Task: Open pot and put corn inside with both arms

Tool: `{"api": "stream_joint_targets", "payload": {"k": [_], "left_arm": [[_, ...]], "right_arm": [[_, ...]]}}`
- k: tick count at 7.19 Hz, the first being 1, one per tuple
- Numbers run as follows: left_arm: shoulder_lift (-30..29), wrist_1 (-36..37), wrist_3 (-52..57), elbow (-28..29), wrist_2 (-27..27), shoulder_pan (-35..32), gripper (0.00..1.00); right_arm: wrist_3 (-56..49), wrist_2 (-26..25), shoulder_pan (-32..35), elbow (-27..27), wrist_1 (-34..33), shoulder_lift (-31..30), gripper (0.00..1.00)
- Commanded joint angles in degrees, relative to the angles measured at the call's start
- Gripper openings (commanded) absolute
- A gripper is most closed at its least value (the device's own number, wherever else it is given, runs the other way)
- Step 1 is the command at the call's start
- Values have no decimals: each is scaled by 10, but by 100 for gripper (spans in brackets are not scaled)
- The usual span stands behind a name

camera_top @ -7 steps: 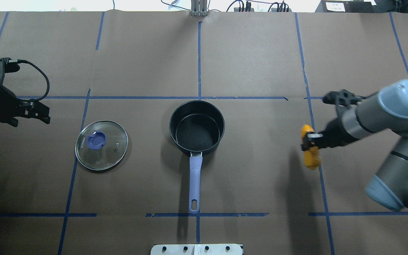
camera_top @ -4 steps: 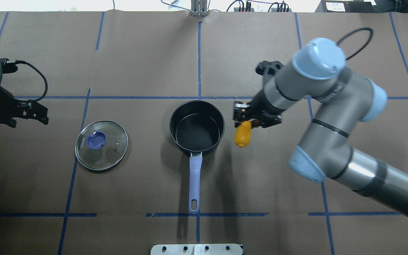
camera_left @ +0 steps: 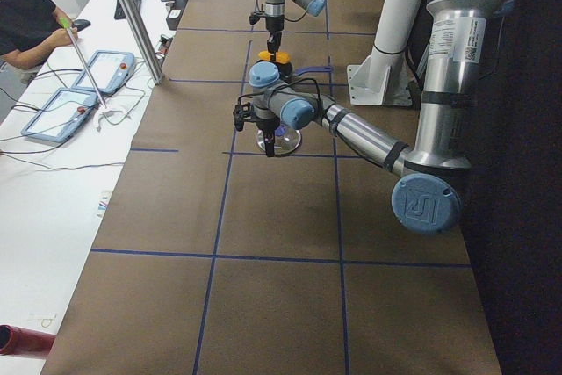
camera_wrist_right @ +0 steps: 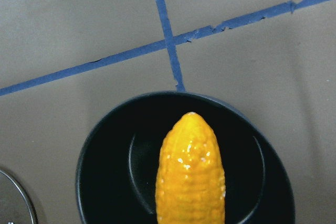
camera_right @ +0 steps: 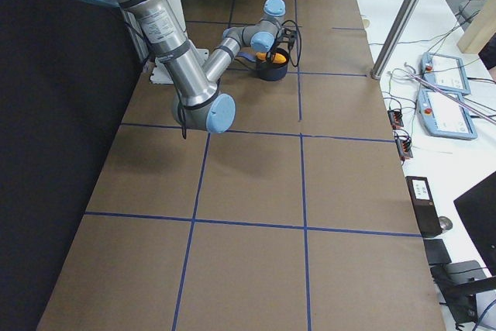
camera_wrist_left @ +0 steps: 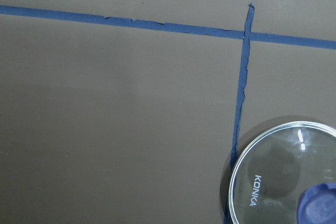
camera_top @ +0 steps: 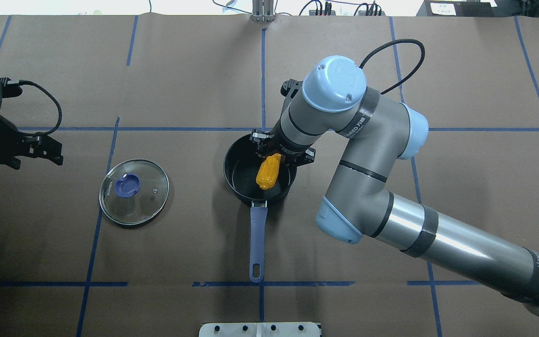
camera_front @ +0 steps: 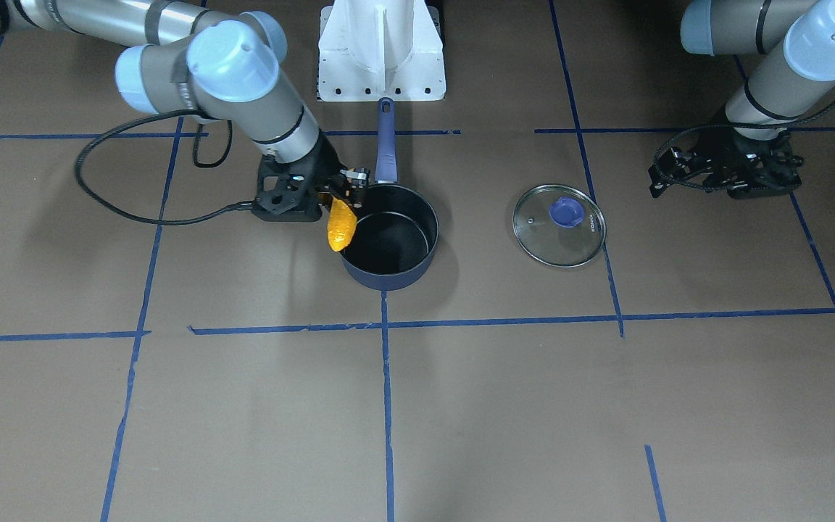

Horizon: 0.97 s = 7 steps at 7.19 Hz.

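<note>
I see one pot (camera_top: 232,174), handle toward me, and one lid (camera_top: 150,206) flat beside it. One corn (camera_top: 268,172) hangs over the pot's bowl, clamped by right gripper (camera_top: 276,153). Left gripper (camera_top: 47,150): fingers apart, holding nothing.

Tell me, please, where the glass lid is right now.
In the overhead view the glass lid lies flat on the robot's left side, left of the open pot and apart from it, its left rim over a blue tape line.

Orange-yellow corn (camera_top: 267,173) is held roughly level in the right gripper (camera_top: 274,158), above the lidless navy pot's (camera_top: 243,179) black interior.
</note>
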Motion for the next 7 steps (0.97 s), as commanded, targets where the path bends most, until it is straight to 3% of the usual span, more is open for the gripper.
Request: {"api": "stream_joint_targets", "payload": {"k": [1,2,3,4,5,6,7], "left_arm": [[0,0,-1,-3,0,0,100],[0,0,-1,-3,0,1,100],[0,0,-1,-3,0,1,100],[0,-1,2,-1,0,1,100],[2,-2,16,1,0,1,100],[5,0,78,7,1,1,100],[26,1,172,10,2,-19,100]], "right_arm": [[3,-3,-2,-18,1,12,4],[2,-3,-3,-21,0,12,78],[3,-4,-7,-20,0,11,99],[5,-4,-7,-15,1,8,100],[3,4,4,32,-5,-20,100],[-4,23,32,123,-7,-116,100],[-35,52,82,173,-7,-192,100]]}}
